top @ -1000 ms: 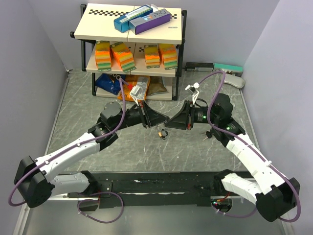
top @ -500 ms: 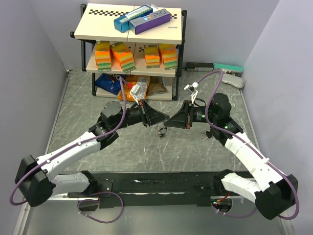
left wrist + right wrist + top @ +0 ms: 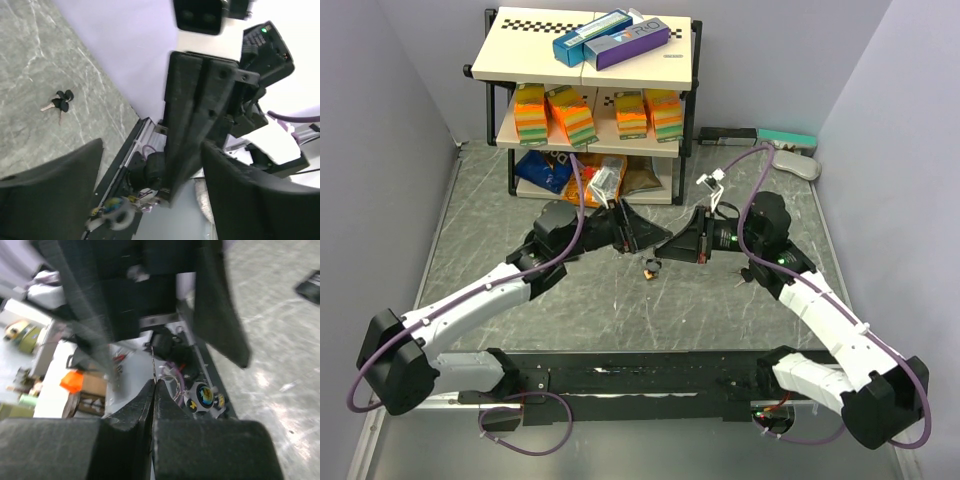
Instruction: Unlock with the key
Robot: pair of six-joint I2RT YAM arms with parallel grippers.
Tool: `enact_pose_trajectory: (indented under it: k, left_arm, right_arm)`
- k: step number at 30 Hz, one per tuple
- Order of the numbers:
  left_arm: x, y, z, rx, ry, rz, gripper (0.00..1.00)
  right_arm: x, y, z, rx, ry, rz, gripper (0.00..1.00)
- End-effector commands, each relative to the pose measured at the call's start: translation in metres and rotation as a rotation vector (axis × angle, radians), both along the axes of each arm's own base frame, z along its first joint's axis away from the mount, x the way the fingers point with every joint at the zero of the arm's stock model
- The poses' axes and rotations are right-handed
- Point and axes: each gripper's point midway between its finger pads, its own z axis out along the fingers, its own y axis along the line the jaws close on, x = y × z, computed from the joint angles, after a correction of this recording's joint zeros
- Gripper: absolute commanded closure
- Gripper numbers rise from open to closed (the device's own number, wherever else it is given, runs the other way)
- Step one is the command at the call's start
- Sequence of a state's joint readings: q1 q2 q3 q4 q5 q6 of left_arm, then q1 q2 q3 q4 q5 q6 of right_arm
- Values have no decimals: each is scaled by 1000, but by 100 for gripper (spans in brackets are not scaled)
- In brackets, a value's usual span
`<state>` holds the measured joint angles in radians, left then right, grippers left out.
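Observation:
A small brass and dark lock (image 3: pixel 650 267) hangs above the table, just under the tips of my right gripper (image 3: pixel 661 252). In the right wrist view that gripper (image 3: pixel 154 382) is shut on a thin metal blade, the key (image 3: pixel 152 362), seen edge-on and sticking out past the tips. My left gripper (image 3: pixel 638 232) faces it from the left with its jaws open and nothing between them. In the left wrist view the left gripper (image 3: pixel 152 145) stands wide around the right gripper's fingers (image 3: pixel 190 125) without touching them. How key and lock meet is hidden.
A bunch of black-headed keys (image 3: pixel 60 102) lies on the marble table beside the right arm (image 3: pixel 748 273). A shelf rack (image 3: pixel 590 100) with sponges, boxes and packets stands at the back. A grey device (image 3: pixel 790 160) lies back right. A black rail (image 3: pixel 650 375) runs along the near edge.
My left gripper has opened and edged right, towards the right gripper. My right gripper has closed fully and edged left, with the lock now hanging at its tips.

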<state>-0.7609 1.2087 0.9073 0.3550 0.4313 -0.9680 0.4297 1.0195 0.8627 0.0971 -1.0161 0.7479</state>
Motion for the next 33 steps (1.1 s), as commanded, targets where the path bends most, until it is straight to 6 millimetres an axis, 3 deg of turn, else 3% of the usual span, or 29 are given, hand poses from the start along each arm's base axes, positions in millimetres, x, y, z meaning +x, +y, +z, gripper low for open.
enact_pose_trajectory:
  k: [1,4,6,7,8,10,11,13,14,16,17,19,20,22,24,25,33]
  left_arm:
    - [1,0,34,-42,-41,43,12]
    - [29,15,25,-7,23,234,9]
    - [40,28,5,38,138,348,8]
    - [56,42,-6,54,197,475,8]
    - [58,50,-41,154,301,530,9]
    - [65,57,-61,191,418,612,13]
    - [69,53,-85,265,457,620,15]
    - [69,50,-105,379,522,618,21]
    - [71,40,-136,476,575,600,21]
    - [71,33,-147,600,604,595,21]
    - [80,19,-159,669,598,596,20]
    - [78,17,-201,835,653,596,22]
    - [85,7,-195,834,650,591,24]
    - [81,2,-221,925,676,572,26]
    - [81,-7,-228,937,694,548,28]
    - [78,-6,-244,978,722,544,30]
    - [65,2,-281,1085,801,544,36]
  right_arm:
    - [26,-9,-17,-60,25,-146,100]
    - [35,-22,-36,-110,83,-218,100]
    - [41,-33,-50,-169,112,-289,100]
    - [44,-38,-52,-191,114,-323,100]
    - [52,-48,-56,-221,113,-393,100]
    - [52,-60,-65,-284,130,-444,100]
    - [52,-66,-65,-296,122,-469,100]
    - [54,-77,-70,-346,124,-531,100]
    - [53,-81,-68,-353,111,-553,100]
    - [52,-90,-72,-387,108,-595,100]
    - [51,-92,-70,-387,97,-607,100]
    - [48,-96,-71,-394,94,-623,100]
    - [46,-97,-69,-389,90,-626,100]
    - [43,-98,-70,-385,86,-629,100]
    - [40,-98,-68,-378,78,-631,100]
    - [39,-99,-66,-376,68,-632,100]
    - [37,-98,-61,-366,32,-619,100]
